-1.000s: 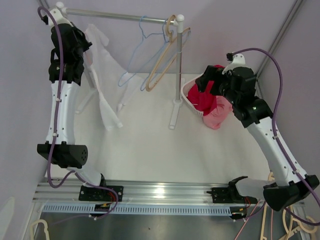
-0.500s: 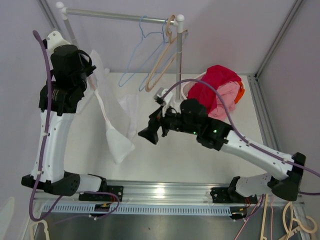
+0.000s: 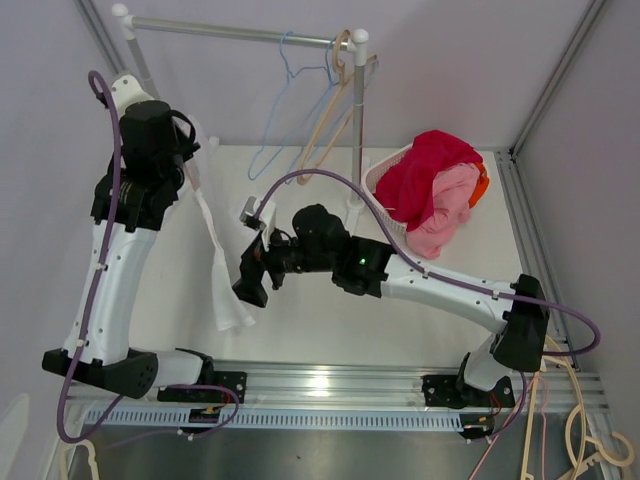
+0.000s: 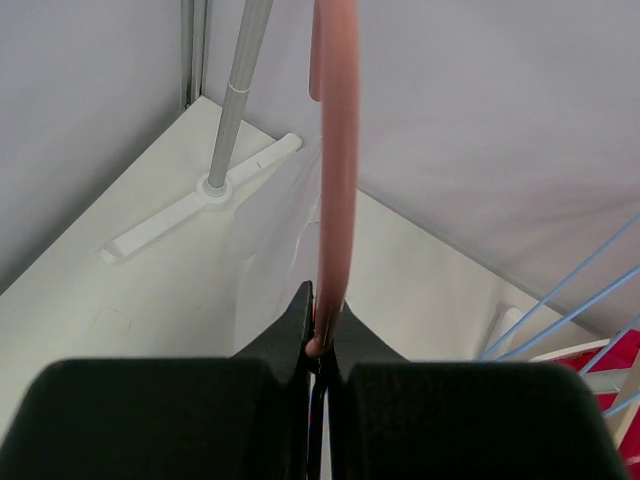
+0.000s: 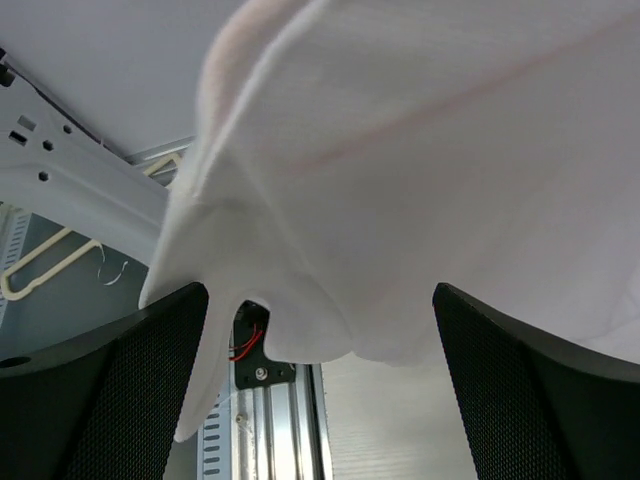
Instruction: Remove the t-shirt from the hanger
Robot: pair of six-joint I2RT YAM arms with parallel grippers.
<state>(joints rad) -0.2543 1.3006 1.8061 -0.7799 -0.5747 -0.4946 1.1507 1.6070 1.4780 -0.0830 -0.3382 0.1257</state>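
Two arms meet at the white t-shirt (image 3: 222, 290), which hangs at about nine o'clock over the table (image 3: 330, 330) from a pink hanger (image 4: 335, 180). The left gripper (image 4: 322, 335) is clamped tight on that hanger's rod, below the rack rail (image 3: 240, 33). The right gripper (image 3: 250, 283) sits at the shirt's lower end, fingers spread wide, with cloth drooping into the gap. A basket (image 3: 383, 200) of red clothes (image 3: 425, 175) stands at two o'clock.
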